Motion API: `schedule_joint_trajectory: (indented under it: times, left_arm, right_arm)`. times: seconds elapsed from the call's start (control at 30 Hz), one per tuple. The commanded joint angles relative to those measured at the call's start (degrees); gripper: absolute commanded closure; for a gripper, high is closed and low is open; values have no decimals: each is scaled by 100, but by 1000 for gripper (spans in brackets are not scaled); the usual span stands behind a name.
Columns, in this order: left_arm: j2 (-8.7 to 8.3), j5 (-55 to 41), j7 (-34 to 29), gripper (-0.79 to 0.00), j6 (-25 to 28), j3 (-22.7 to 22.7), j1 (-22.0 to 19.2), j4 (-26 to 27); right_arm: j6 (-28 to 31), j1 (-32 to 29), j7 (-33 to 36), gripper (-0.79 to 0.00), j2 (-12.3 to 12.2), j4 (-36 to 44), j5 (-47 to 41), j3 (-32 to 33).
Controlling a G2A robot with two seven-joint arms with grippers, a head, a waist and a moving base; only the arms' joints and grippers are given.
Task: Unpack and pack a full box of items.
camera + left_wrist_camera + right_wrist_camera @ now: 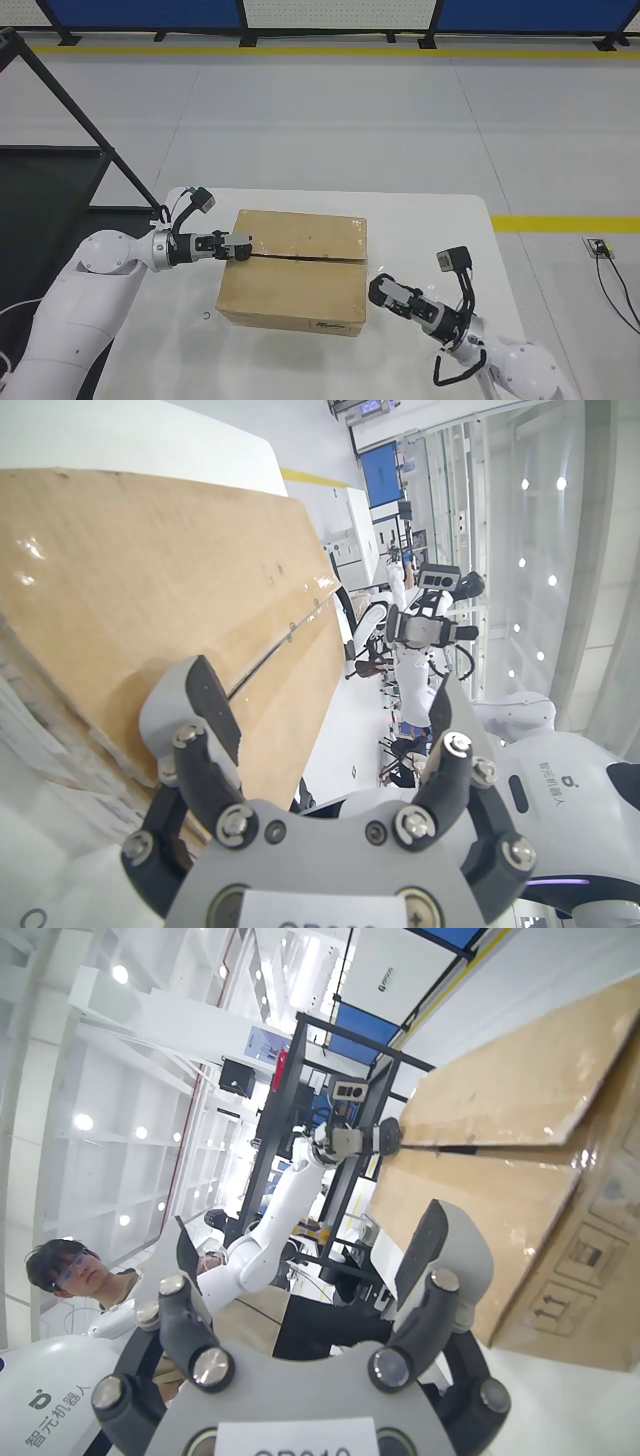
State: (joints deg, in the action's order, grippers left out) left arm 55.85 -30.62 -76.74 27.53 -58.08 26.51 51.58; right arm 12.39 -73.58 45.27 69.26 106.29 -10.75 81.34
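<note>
Closed box [300, 268], left end effector [240, 248] spread, empty, at seam end, right end effector [381, 291] spread, empty, beside corner.

In the top view the left arm [105, 258] is seen at the lower left of the frame, extended towards the right with the forearm held nearly level. The left gripper [238, 247] is placed left of centre, and in the left wrist view its fingers [210, 700] are seen spread wide apart. The right arm [515, 365] is set in the lower right corner, angled up and to the left. The right gripper [383, 290] is placed right of centre, and its fingers [430, 1238] are likewise parted wide.
</note>
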Motion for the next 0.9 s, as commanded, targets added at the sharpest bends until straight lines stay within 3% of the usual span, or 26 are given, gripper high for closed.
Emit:
schedule_joint_trajectory:
  times: [0.0, 0.07, 0.53, 0.6, 0.77, 0.87]
  left_arm:
    - [0, 0, 0, -785, 0, 0, 0, 0]
    - [0, 0, 0, -785, 0, 0, 0, 0]
    - [0, 0, 0, -785, 0, 0, 0, 0]
    - [0, 0, 0, -785, 0, 0, 0, 0]
    - [0, 0, 0, -785, 0, 0, 0, 0]
    - [0, 0, 0, -785, 0, 0, 0, 0]
  right_arm:
    - [-114, -188, 184, -785, -38, 66, 25, 144]
    - [-320, -394, 356, -785, -82, 150, 99, 315]
    - [-323, -395, 319, -785, -84, 139, 152, 320]
    - [-221, -347, 294, -785, -93, 162, 488, 230]
    - [1020, -20, 280, -785, -169, 54, 2001, 282]
    - [1124, -31, -613, -785, -187, -18, 3450, 464]
